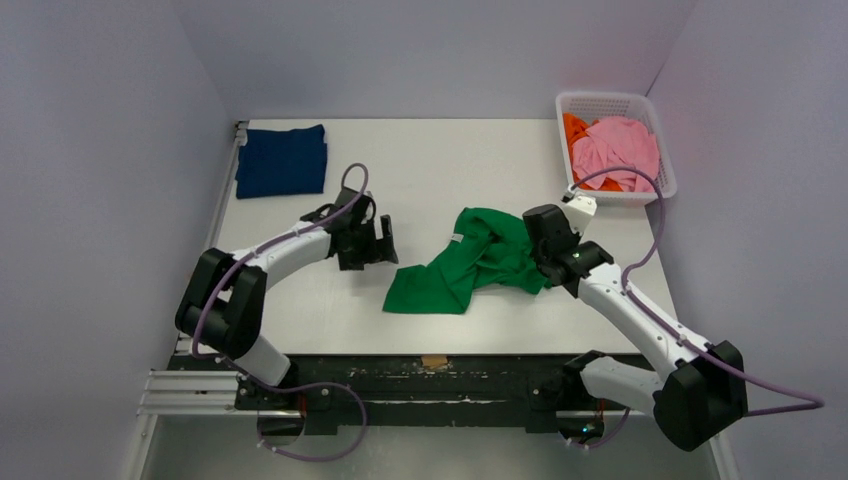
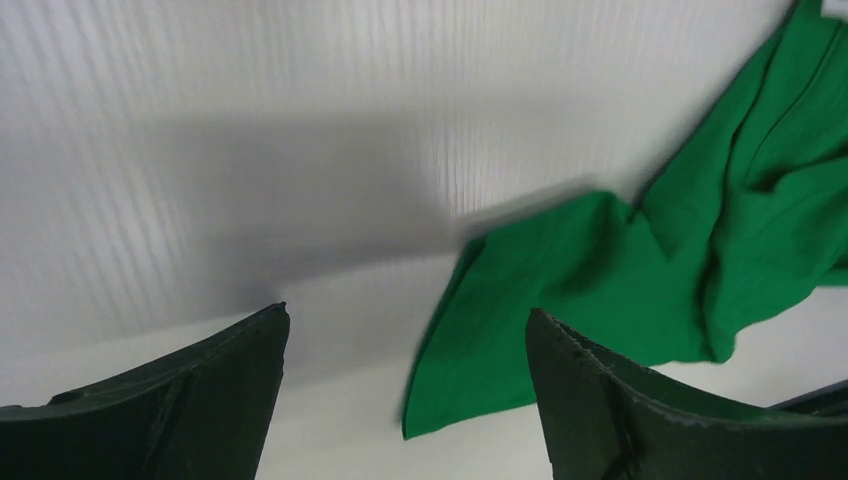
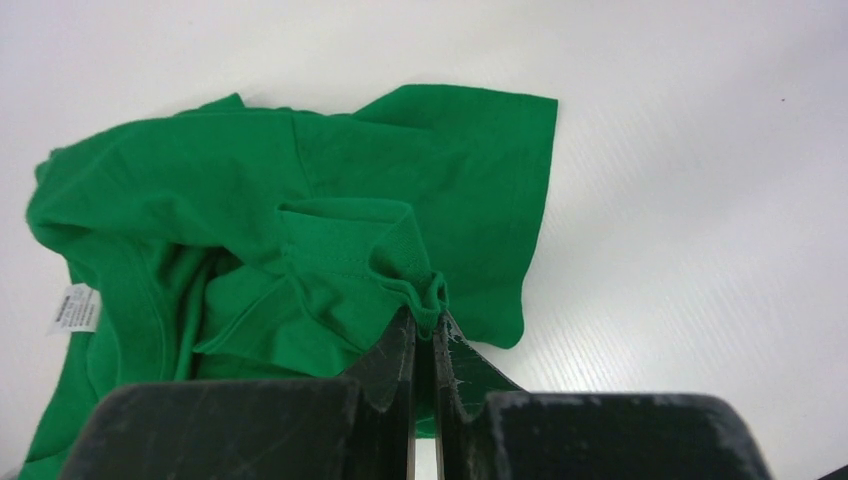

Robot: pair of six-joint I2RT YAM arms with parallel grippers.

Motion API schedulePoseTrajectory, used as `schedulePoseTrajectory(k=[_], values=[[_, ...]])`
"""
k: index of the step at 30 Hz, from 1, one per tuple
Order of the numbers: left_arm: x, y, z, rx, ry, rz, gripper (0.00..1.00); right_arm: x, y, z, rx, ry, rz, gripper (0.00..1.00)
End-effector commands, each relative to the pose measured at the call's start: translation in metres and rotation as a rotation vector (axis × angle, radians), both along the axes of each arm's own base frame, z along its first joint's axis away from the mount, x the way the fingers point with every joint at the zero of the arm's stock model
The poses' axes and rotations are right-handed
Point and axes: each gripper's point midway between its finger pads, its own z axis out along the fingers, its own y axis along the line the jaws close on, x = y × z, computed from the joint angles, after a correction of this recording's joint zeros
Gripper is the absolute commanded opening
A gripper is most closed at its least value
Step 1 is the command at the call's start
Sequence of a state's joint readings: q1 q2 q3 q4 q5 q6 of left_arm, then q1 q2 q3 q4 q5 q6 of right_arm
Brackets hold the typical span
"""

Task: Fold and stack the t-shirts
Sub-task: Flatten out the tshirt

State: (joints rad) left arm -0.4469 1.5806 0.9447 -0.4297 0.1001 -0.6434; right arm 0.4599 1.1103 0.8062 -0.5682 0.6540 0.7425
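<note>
A bright green t-shirt (image 1: 465, 265) lies crumpled in the middle of the table. My right gripper (image 1: 541, 262) is shut on a bunched fold of it (image 3: 425, 300) at its right side. The shirt's white label (image 3: 72, 308) shows at the left in the right wrist view. My left gripper (image 1: 378, 240) is open and empty, just left of the shirt; the shirt's lower corner (image 2: 480, 370) lies ahead between its fingers (image 2: 600, 400). A navy blue t-shirt (image 1: 282, 160) lies folded at the table's back left. Pink (image 1: 620, 150) and orange (image 1: 574, 130) shirts sit in the basket.
A white mesh basket (image 1: 612, 103) stands at the table's back right corner. Grey walls close in the table at left, back and right. The table's near edge with the arm bases (image 1: 430, 385) runs along the bottom.
</note>
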Motion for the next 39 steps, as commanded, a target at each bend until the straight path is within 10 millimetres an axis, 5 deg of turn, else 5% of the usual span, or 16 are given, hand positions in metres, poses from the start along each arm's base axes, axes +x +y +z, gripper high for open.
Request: schedulePoseTrajectory(k=[1,7,14,21,23,26,27,29,33,39], values=[[-0.046,-0.009,-0.004,0.103,-0.028,-0.154,0.84,0.01,0.009,-0.003,0.008,0.01,0.027,0.0],[-0.078,-0.012,-0.011,0.308,-0.061,-0.289,0.82,0.012,0.015,-0.009,0.017,0.024,0.061,0.0],[-0.077,-0.028,-0.03,0.355,-0.022,-0.356,0.73,0.009,0.016,-0.01,0.02,0.025,0.074,0.0],[-0.092,-0.071,-0.044,0.266,0.003,-0.456,0.61,0.008,0.017,-0.01,0.029,0.024,0.083,0.0],[-0.093,-0.085,-0.051,0.23,0.015,-0.476,0.52,0.007,0.017,-0.009,0.03,0.023,0.086,0.0],[-0.089,-0.101,-0.053,0.189,0.019,-0.487,0.02,0.007,0.016,-0.006,0.032,0.011,0.086,0.0],[-0.086,-0.106,-0.049,0.177,0.006,-0.486,0.0,0.006,0.016,-0.004,0.031,0.007,0.086,0.0],[-0.081,-0.118,-0.029,0.115,-0.047,-0.505,0.0,0.006,0.013,0.003,0.029,-0.011,0.081,0.0],[-0.071,-0.132,0.047,-0.063,-0.269,-0.5,0.0,0.005,0.005,0.026,0.018,-0.063,0.055,0.0],[-0.055,-0.1,0.17,-0.235,-0.544,-0.355,0.0,0.005,-0.009,0.093,0.003,-0.219,0.022,0.0]])
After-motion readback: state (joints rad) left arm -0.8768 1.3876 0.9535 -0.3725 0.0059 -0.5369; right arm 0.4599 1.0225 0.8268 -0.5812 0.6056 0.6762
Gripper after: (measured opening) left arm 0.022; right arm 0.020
